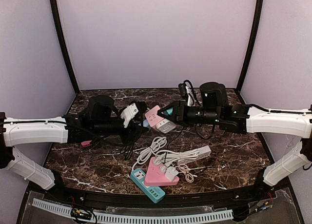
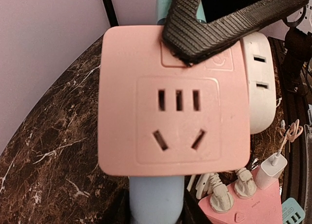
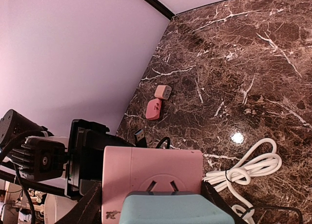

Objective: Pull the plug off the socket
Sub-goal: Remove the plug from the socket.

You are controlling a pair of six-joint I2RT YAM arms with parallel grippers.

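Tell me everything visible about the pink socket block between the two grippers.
The pink socket block is square with rounded corners, in matte, plastic-looking pink. Its face, square to the left wrist camera, carries three upright slots above two angled ones inside a square outline. A black ribbed finger lies across its top edge, and a light-blue part shows behind it, above and below. From overhead it sits between the two arms, over the marble table.

Left arm [image 1: 34,130] (9 o'clock) and right arm [image 1: 278,121] (3 o'clock): white shells, black wrists, black cables; right end effector [image 1: 165,112] ribbed black.
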